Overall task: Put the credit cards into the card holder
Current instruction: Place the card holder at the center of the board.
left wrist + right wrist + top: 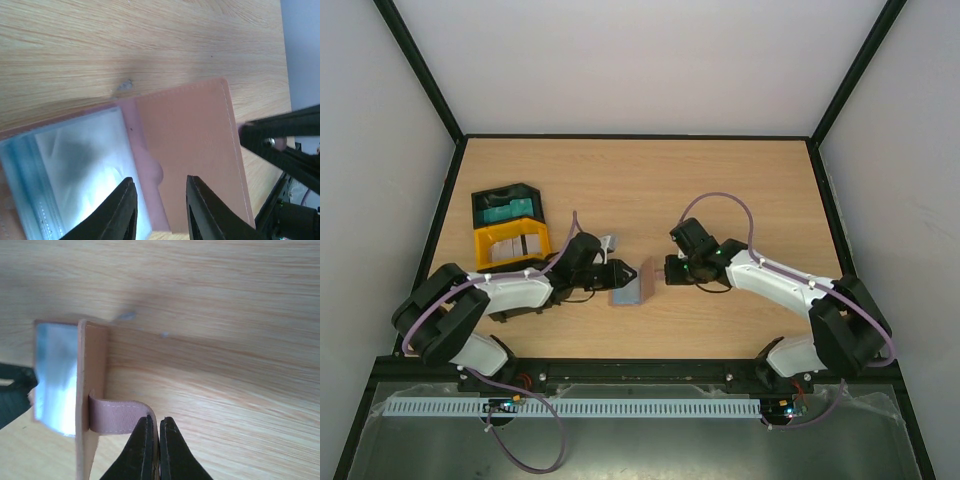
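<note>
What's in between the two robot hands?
The open card holder lies between them, seen best from the top camera. The right hand pinches its strap; the left hand is at its other side.

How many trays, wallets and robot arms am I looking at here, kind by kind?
Trays: 2, black tray and yellow tray
Wallets: 1, the card holder
Robot arms: 2, left arm and right arm
Total: 5
</note>
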Controlling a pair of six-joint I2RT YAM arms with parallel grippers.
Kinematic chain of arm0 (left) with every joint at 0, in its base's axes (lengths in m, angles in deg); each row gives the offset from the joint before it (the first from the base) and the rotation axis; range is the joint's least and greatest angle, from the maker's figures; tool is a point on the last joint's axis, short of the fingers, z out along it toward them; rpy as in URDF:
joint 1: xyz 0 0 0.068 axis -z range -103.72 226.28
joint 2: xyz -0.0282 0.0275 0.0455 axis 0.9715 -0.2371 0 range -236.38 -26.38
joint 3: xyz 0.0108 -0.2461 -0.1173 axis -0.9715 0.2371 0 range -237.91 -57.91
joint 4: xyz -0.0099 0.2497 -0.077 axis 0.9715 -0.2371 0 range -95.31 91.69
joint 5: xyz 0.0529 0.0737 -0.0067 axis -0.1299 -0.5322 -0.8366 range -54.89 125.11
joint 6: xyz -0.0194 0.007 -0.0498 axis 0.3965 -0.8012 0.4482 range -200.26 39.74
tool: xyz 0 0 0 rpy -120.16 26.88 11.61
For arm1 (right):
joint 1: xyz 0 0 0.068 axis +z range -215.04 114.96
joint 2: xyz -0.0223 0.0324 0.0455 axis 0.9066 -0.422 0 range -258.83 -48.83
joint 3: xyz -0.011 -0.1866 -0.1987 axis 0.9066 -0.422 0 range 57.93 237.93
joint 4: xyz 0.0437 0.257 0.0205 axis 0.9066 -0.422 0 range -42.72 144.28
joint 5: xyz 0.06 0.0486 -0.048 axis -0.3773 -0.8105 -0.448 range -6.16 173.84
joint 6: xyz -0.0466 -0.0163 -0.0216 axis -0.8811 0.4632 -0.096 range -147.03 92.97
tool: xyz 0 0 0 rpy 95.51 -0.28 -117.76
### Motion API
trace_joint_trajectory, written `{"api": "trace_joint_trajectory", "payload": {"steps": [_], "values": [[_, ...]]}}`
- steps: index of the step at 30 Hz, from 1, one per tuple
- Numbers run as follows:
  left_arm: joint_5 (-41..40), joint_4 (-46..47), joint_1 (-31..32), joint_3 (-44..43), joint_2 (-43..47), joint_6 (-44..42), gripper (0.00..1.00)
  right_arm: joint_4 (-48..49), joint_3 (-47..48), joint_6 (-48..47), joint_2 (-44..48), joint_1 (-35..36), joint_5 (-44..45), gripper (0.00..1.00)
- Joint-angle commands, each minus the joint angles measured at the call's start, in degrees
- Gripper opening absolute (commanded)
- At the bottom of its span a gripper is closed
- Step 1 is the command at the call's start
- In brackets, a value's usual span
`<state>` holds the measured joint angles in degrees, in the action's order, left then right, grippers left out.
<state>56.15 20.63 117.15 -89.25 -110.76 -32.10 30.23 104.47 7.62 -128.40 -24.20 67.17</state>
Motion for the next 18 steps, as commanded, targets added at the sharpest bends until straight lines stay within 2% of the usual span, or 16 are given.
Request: {"api": "trace_joint_trajectory", "payload": {"steps": [1,3,7,12,18], "values": [[0.34,1.55,1.54,-0.21,0.05,0.68,0.31,-4.75,2.17,-1.16,-0.84,-0.13,10.76,0.02],[-0.29,1.38,1.68,-0.09,0.51,0.94,0.32,-4.94,2.3,-1.29,-1.49,-0.06,12.31,0.03],[-1.6,0.37,1.68,-0.08,1.32,1.41,0.44,-4.95,2.39,-1.67,-3.3,-0.11,13.85,0.04],[-3.12,-1.03,1.93,0.39,0.52,2.91,0.53,-5.22,2.36,-1.59,-6.3,-0.06,14.47,0.05],[-3.37,-1.76,2.35,0.9,-0.64,4.07,0.58,-5.08,2.16,-0.96,-7.86,-0.11,14.63,0.04]]}}
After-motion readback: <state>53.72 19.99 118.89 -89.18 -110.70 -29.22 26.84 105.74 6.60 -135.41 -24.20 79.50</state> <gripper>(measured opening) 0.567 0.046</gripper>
